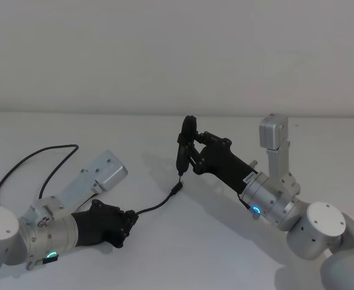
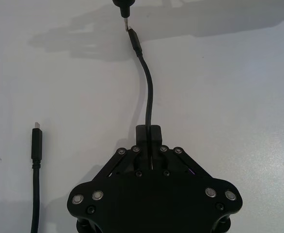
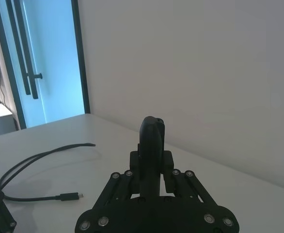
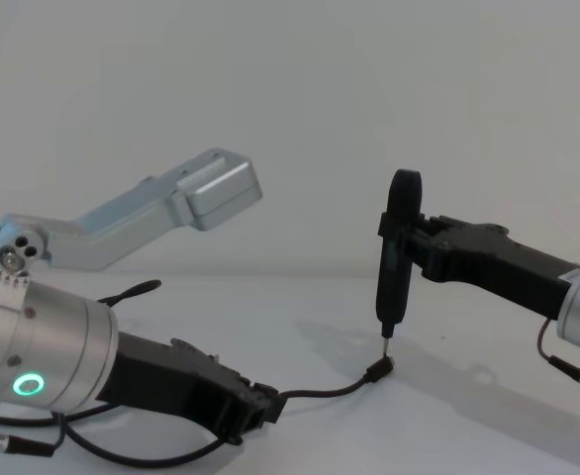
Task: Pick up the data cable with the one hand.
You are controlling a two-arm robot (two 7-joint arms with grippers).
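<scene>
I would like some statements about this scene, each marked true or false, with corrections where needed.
1. The left gripper is shut on the data cable. True.
2. The right gripper holds a black pen-like tool pointing down. True.
3. The cable's plug near the tool tip lies far behind the right arm. False: it lies just under the tool tip.
4. The cable is white. False: it is black.
5. The table is white. True.

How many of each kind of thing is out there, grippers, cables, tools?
Grippers: 2, the left gripper shut on the cable, the right gripper shut on the tool.
Cables: 1, the data cable on the table.
Tools: 1, a pen-like tool.
Total: 4.
</scene>
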